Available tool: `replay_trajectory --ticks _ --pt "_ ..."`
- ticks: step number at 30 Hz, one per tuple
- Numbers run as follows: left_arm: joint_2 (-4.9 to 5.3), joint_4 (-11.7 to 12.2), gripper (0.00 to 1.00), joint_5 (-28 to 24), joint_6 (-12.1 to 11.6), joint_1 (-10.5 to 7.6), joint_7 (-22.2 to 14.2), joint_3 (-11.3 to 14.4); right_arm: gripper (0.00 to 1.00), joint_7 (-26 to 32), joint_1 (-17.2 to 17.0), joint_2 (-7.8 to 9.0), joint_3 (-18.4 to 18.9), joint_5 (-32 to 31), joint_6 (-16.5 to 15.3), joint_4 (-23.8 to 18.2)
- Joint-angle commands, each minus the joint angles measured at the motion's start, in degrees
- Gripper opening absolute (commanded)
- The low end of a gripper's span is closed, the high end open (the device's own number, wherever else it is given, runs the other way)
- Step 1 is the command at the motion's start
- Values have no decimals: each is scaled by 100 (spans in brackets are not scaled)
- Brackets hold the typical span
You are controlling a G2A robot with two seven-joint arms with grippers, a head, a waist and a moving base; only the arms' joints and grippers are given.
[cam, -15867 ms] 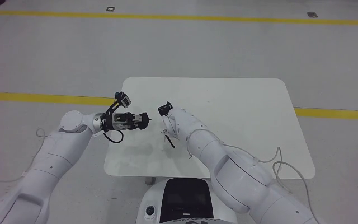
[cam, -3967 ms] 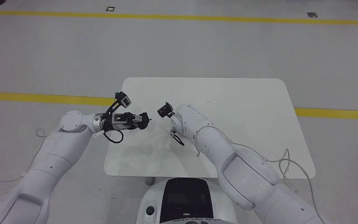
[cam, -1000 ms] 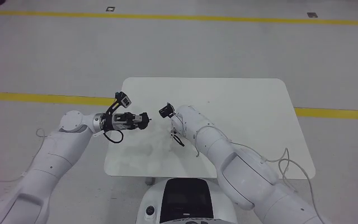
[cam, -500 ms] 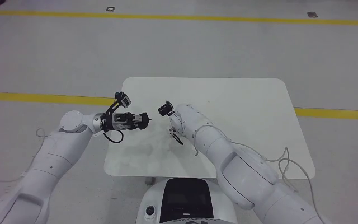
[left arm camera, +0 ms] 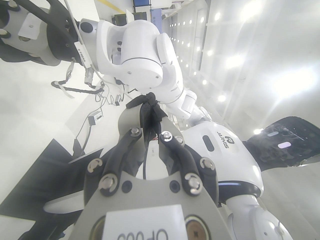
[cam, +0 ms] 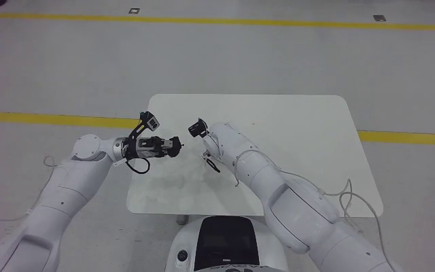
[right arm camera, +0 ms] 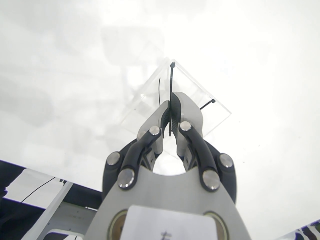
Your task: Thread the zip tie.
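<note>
One table (cam: 292, 136), one clear box (right arm camera: 195, 86), two pincers (left arm camera: 150, 116) (right arm camera: 171, 116), at least two zip ties (right arm camera: 171, 81) (right arm camera: 207, 104)

Ceiling lights (left arm camera: 287, 83) glare hazily; wrist views seem warped toward edges.

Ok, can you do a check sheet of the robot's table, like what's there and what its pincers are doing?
Surface: white table with rounded corners.
Job's things: a black zip tie stands upright in the right pincer; two spare zip ties sit in a clear box on the table.
Clutter: nothing seen.
Grippers: right pincer shut on the zip tie; left pincer shut on a black piece, too bunched to tell what it is.
Cables: a white cable loops beside the right arm.
Surroundings: grey floor with yellow lines.
</note>
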Motion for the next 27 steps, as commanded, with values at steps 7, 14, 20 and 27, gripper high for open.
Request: replay_trajectory --ticks 7,14,20,27 --pt "0 0 0 0 0 0 0 0 0 176 -82 71 6 -116 44 -258" --pt "0 0 0 0 0 0 0 0 0 258 -173 170 66 -201 115 -545" --pt "0 0 0 0 0 0 0 0 0 326 -303 331 208 -255 49 -976" --pt "0 0 0 0 0 0 0 0 0 543 -603 647 564 -343 -87 -1809"
